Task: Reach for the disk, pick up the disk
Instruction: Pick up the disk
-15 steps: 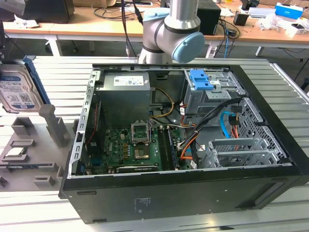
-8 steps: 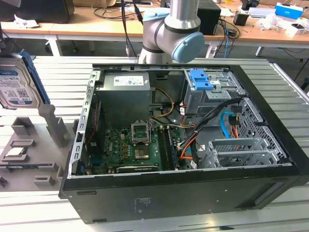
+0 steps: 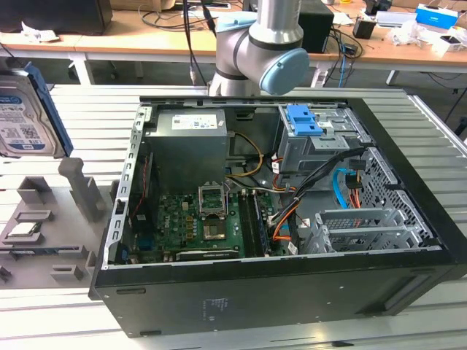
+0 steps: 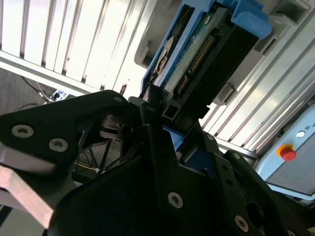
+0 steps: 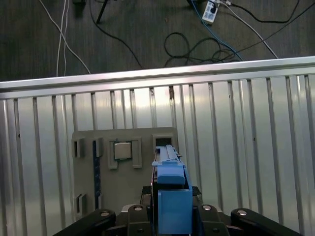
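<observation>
Near the edge of the slatted surface (image 5: pixel 256 147), the disk (image 3: pixel 22 109) is clamped between the fingers (image 4: pixel 152 142). Should its bracket (image 5: pixel 173 194) slip, it could be dropped.

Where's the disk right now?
At the exterior view's far left, the disk stands upright above the grey tray, beside the computer case, held by the tool.

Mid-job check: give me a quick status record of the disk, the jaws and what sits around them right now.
disk: on edge, framed by its blue bracket, at the exterior view's left
gripper: over the disk's near end in the first wrist view
jaws: appear shut on the disk, one on each side
holder tray: grey, under the disk, on the slatted metal table
CPU chip: lying in the tray, apart from the disk
computer case: open, to the exterior view's right of the tray
</observation>
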